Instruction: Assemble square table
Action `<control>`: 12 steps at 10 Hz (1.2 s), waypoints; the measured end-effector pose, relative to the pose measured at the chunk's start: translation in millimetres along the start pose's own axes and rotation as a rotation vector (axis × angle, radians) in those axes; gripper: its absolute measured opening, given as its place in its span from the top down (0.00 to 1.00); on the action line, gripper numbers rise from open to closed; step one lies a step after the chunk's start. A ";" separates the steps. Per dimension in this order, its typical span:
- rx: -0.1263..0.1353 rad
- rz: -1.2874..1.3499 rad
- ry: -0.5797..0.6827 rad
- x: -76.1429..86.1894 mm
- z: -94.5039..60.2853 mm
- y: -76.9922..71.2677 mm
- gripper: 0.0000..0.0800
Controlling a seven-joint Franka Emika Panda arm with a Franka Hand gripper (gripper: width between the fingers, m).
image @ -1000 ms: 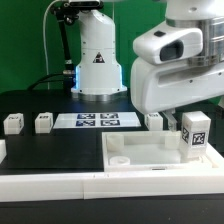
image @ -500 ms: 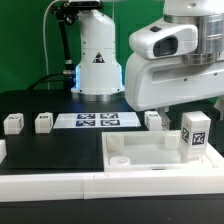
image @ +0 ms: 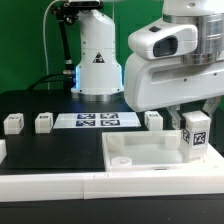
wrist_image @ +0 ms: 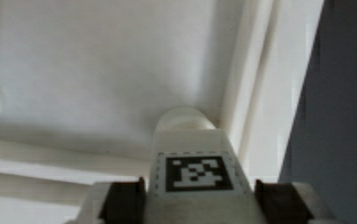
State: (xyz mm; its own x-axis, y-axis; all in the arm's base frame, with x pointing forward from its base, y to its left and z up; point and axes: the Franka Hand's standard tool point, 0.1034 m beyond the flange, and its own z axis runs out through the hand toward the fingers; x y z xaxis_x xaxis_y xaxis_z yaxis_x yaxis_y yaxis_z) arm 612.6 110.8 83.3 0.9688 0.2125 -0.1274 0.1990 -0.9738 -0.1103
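The square table top [image: 150, 158], a white slab with a raised rim, lies at the front right of the exterior view. My gripper [image: 193, 118] is closing on a white tagged leg [image: 195, 138] that stands upright at the slab's right corner. In the wrist view the leg [wrist_image: 196, 165] sits between my two fingers [wrist_image: 125, 200], above a round boss [wrist_image: 187, 120] inside the slab's rim [wrist_image: 260, 70]. Three more legs stand on the black table: two at the left [image: 12, 124] [image: 44, 123] and one [image: 153, 120] behind the slab.
The marker board [image: 98, 121] lies flat between the loose legs. A long white border bar [image: 50, 186] runs along the front edge. The robot's white base [image: 97, 60] stands behind the marker board. My arm's bulky wrist [image: 170, 65] hangs over the slab.
My arm's wrist has shifted slightly toward the exterior view's left. The leg between my fingers stays at about the same spot over the slab's corner.
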 end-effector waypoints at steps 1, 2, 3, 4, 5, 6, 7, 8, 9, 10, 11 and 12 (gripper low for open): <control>0.000 0.002 0.000 0.0 0.1 -0.5 0.64; 0.000 0.015 0.000 0.1 0.1 -0.6 0.64; 0.000 0.025 0.000 0.1 0.1 -0.6 0.64; 0.000 0.052 0.000 0.1 0.1 -0.9 0.64; 0.003 0.144 0.008 0.6 0.4 -1.9 0.64; 0.009 0.277 0.032 -0.4 1.2 -4.2 0.64; 0.013 0.421 0.046 -3.2 2.0 -8.8 0.64; 0.010 0.534 0.047 -4.5 2.6 -11.6 0.64; 0.006 0.655 0.052 -4.1 3.1 -13.6 0.63; 0.001 0.745 0.058 -3.8 3.5 -15.2 0.63; 0.004 0.847 0.059 -3.6 3.8 -16.7 0.63; 0.007 0.908 0.059 -3.5 3.9 -17.5 0.63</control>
State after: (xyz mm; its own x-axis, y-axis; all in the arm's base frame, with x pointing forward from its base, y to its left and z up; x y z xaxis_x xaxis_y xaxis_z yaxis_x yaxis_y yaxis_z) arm 605.2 127.5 81.8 0.7588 -0.6406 -0.1179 -0.6449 -0.7642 0.0018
